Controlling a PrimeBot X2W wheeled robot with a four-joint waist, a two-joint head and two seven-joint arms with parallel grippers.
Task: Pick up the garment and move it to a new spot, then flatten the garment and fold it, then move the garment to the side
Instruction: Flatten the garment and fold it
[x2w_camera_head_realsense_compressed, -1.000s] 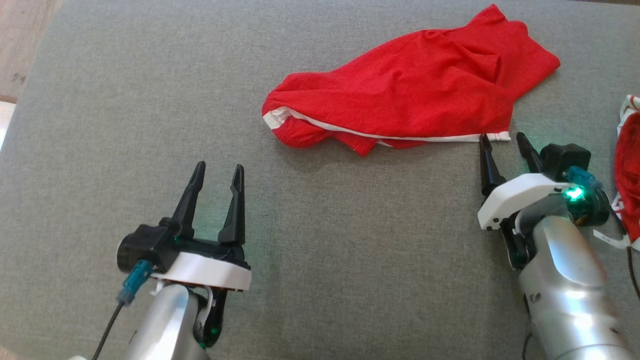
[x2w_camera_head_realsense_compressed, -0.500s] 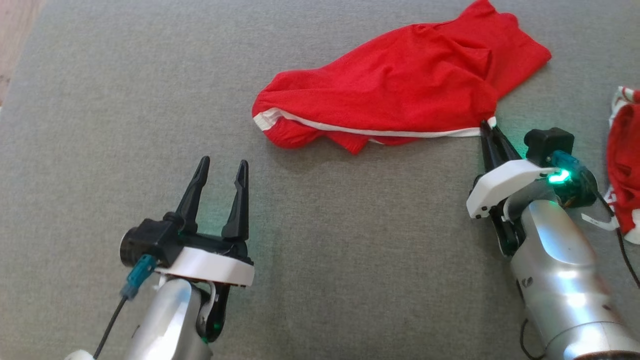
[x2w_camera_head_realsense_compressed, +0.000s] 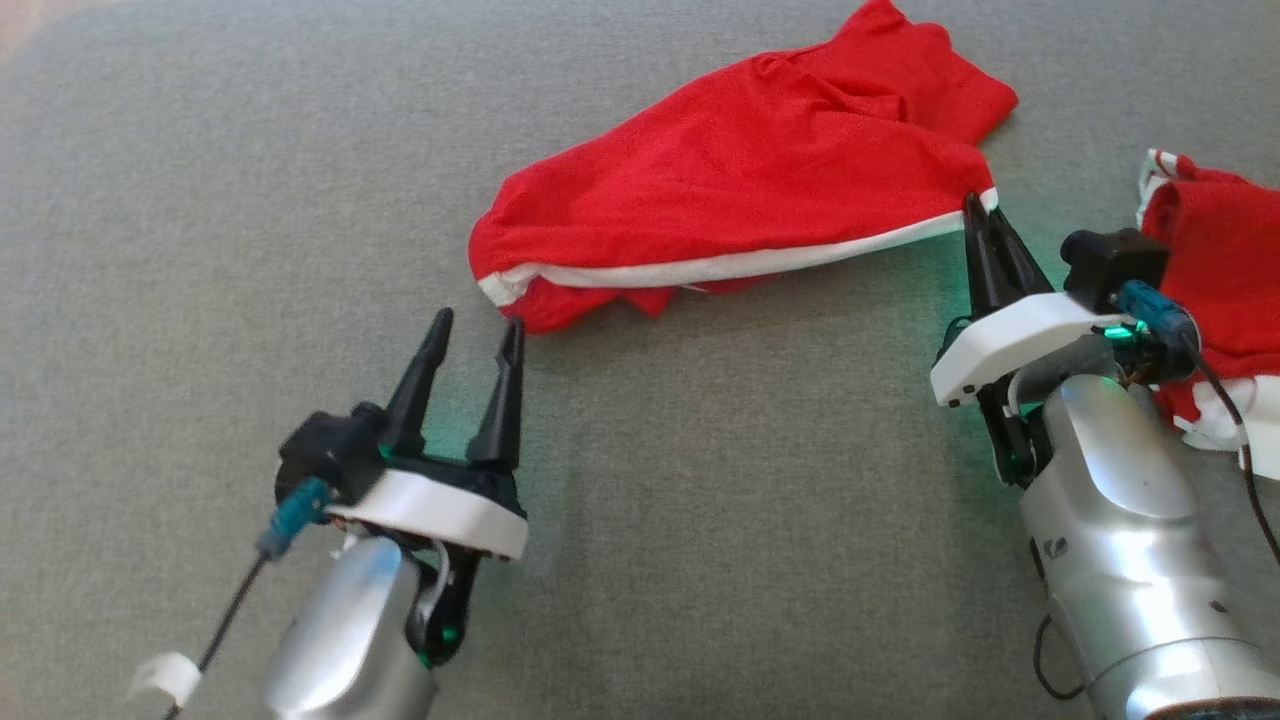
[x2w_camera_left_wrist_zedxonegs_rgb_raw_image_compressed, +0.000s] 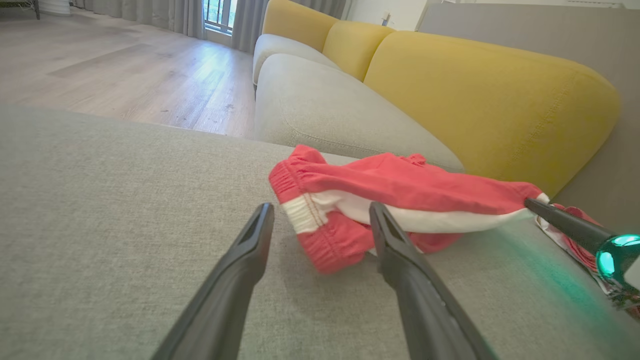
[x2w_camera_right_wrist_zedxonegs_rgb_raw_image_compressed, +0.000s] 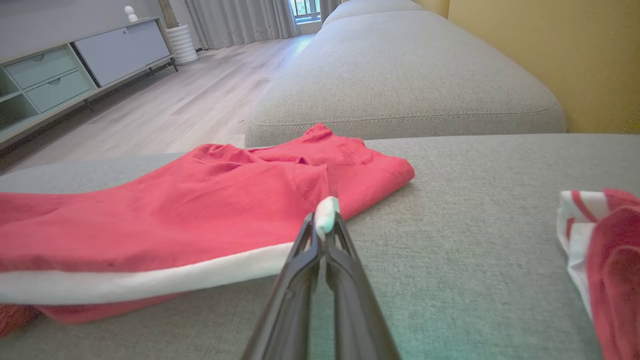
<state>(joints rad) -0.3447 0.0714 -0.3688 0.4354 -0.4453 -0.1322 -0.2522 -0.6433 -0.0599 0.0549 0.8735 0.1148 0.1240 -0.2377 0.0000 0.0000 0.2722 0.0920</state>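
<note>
Garment (x2w_camera_head_realsense_compressed: 740, 200): red knit cloth, soft and creased, with a white stripe along its near edge and a gathered elastic band at one end. It lies on the grey woven seat cushion (x2w_camera_head_realsense_compressed: 200, 250), in the upper middle of the head view. The banded end points left and the hemmed ends lie up and to the right.

Left side: the left gripper (x2w_camera_head_realsense_compressed: 479, 322) sits low over the cushion. Its two tapered dark fingers are spread apart with nothing between them. The tips are just short of the banded end and do not touch it.

Centre: the white stripe runs in a nearly straight line from the elastic band to the right-hand corner.

Right side: the right gripper (x2w_camera_head_realsense_compressed: 975, 212) has its fingers pressed together on the white-edged corner of the garment. The right wrist view shows the cloth pinched at the tips, and that corner appears slightly raised off the cushion.

Far right: a second cloth (x2w_camera_head_realsense_compressed: 1220, 240), red with white trim, lies bunched beside the right wrist, apart from the garment.

Background, left wrist view: smooth yellow back cushions (x2w_camera_left_wrist_zedxonegs_rgb_raw_image_compressed: 475, 85) and a wood-plank floor (x2w_camera_left_wrist_zedxonegs_rgb_raw_image_compressed: 125, 65).
</note>
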